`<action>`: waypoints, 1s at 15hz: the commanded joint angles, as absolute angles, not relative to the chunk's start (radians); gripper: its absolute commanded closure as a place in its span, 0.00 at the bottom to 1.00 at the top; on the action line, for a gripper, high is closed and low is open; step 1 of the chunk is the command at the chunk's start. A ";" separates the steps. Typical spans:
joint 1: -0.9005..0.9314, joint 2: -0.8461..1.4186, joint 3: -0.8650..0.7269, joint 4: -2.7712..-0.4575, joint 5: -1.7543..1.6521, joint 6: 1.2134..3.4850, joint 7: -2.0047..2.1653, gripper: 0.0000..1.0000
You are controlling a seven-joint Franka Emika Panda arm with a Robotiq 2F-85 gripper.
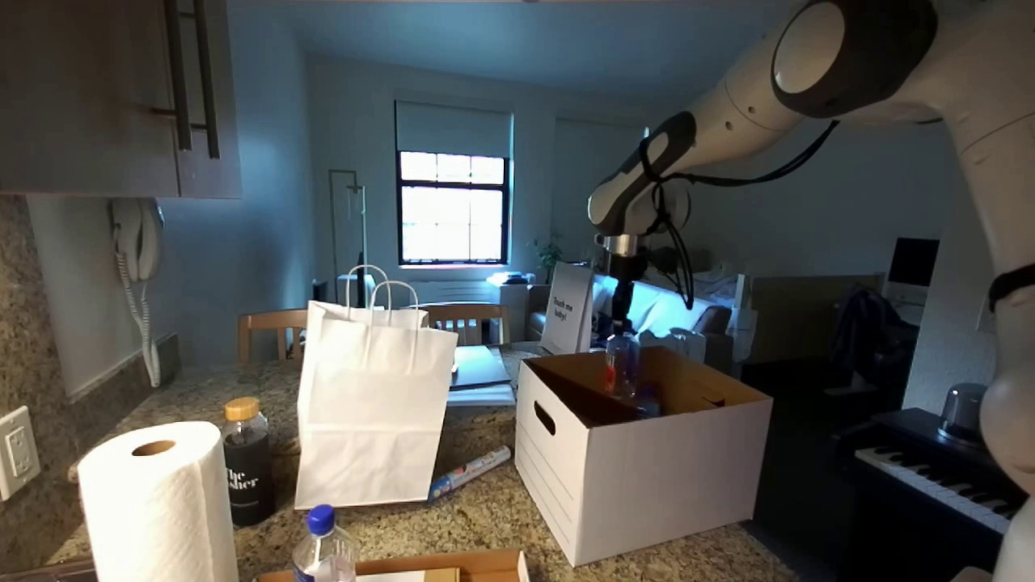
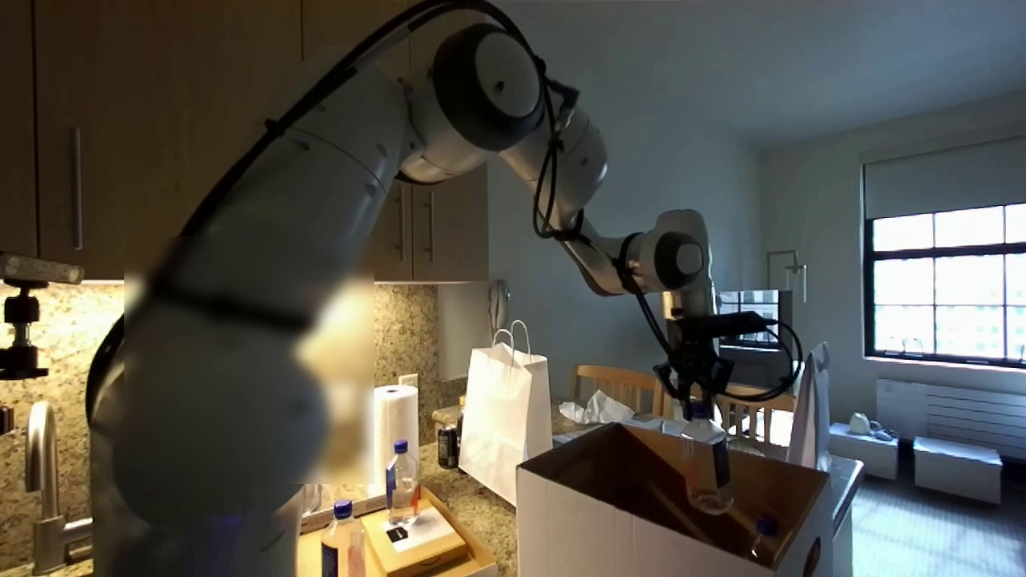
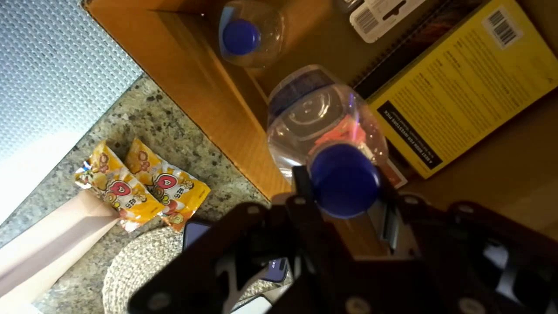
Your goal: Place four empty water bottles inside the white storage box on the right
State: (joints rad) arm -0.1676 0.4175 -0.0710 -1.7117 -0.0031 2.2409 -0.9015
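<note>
Grasping a water bottle [image 2: 707,465] by its capped top in the gripper [image 3: 343,189], pinched from both sides, and dangling it close to upright below, in the mouth of the white storage box [image 1: 671,485]. Showing a second bottle [image 3: 253,37] inside that box, lower than the gripper and near one side, with a yellow book [image 3: 462,91] also beneath. Farther from the gripper, outside the box, showing a third bottle [image 2: 402,485] upright on a flat carton [image 2: 434,533], a fourth bottle [image 2: 343,541] near it, a white paper bag [image 1: 376,412] beside the box, and a paper towel roll [image 1: 158,509] farther off.
</note>
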 commanded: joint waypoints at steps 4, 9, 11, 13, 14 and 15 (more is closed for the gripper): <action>-0.160 0.472 -0.057 -1.710 -0.095 2.228 -0.869 0.85; -0.168 0.486 -0.044 -1.710 -0.092 2.234 -0.887 0.66; -0.163 0.512 -0.052 -1.687 -0.095 2.248 -0.854 0.86; -0.169 0.570 -0.052 -1.629 -0.083 2.227 -0.834 0.85; -0.178 0.590 -0.046 -1.612 -0.070 2.233 -0.832 0.85; -0.186 0.613 -0.038 -1.591 -0.059 2.235 -0.832 0.85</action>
